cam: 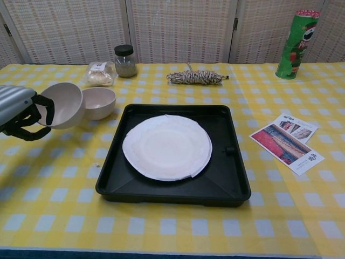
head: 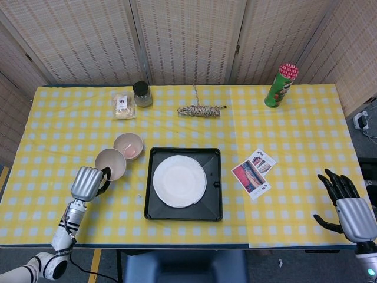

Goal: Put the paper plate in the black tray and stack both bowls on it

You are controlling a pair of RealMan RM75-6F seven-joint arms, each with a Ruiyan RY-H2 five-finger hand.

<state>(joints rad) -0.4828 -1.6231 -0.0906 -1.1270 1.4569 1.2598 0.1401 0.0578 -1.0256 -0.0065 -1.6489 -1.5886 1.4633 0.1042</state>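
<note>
The white paper plate lies inside the black tray at the table's middle. My left hand grips a pale bowl by its rim, lifted off the cloth and tilted, just left of the tray. The second bowl sits on the table right behind the held one. My right hand hovers open at the table's near right edge, holding nothing; the chest view does not show it.
A green chip can stands at the back right. A rope bundle, a dark jar and a wrapped snack lie along the back. A printed leaflet rests right of the tray.
</note>
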